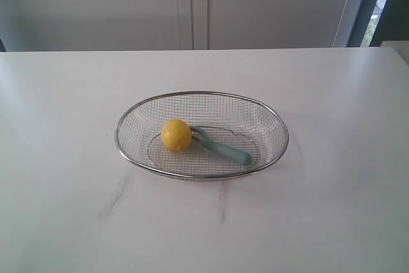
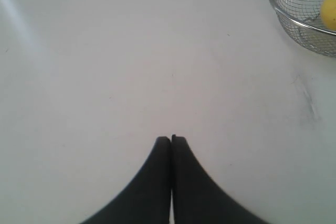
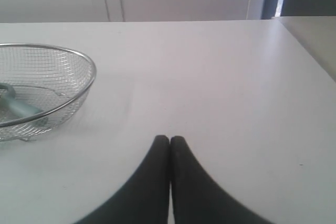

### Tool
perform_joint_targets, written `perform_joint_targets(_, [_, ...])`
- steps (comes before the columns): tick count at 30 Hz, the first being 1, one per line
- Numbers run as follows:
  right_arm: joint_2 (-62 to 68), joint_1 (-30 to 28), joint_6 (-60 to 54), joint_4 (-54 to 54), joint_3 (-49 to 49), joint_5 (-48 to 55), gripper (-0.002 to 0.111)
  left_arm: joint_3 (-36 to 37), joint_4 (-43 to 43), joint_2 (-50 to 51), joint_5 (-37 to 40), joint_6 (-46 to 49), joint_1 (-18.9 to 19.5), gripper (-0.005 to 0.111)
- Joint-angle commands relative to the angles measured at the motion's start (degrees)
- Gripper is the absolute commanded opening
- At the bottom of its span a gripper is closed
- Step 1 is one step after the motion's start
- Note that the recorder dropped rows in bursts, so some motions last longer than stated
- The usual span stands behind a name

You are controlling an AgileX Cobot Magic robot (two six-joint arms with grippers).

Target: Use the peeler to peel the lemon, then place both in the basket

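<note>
The silver wire-mesh basket [image 1: 268,114] stands mid-table in the exterior view. Inside it lies the yellow lemon [image 1: 176,135], with the pale teal peeler [image 1: 223,148] beside it, its loop head against the lemon and its handle pointing right. No arm shows in the exterior view. My left gripper [image 2: 171,139] is shut and empty above bare table; the basket [image 2: 278,11] and the lemon [image 2: 329,10] sit at that view's edge. My right gripper [image 3: 169,138] is also shut and empty, well apart from the basket [image 3: 90,80], through whose mesh the peeler [image 3: 18,107] shows.
The white table [image 1: 332,209] carries faint grey scuff marks [image 1: 222,206] in front of the basket. Pale cabinet doors [image 1: 192,4] stand behind the table's far edge. A dark window frame [image 1: 374,4] is at the back right.
</note>
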Motion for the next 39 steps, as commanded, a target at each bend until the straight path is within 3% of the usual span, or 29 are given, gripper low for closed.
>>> perform_joint_targets(1, [-0.38,3.03,0.00,-0.53,0.31,-0.65,0.000,0.25,-0.30,-0.30,0.01,0.20,-0.27,0.000])
perform_joint_targets(7, [-0.38,2.80,0.37,-0.53,0.31,-0.65,0.000,0.25,-0.30,-0.30,0.01,0.20,-0.27,0.000])
perform_joint_targets(13, [-0.38,-1.34,0.37,-0.53,0.31,-0.43,0.000,0.25,-0.30,-0.30,0.01,0.20,-0.27,0.000])
perform_joint_targets(39, [-0.38,-1.35,0.37,-0.24,0.31,-0.29,0.000,0.25,-0.30,-0.30,0.01,0.20,-0.27,0.000])
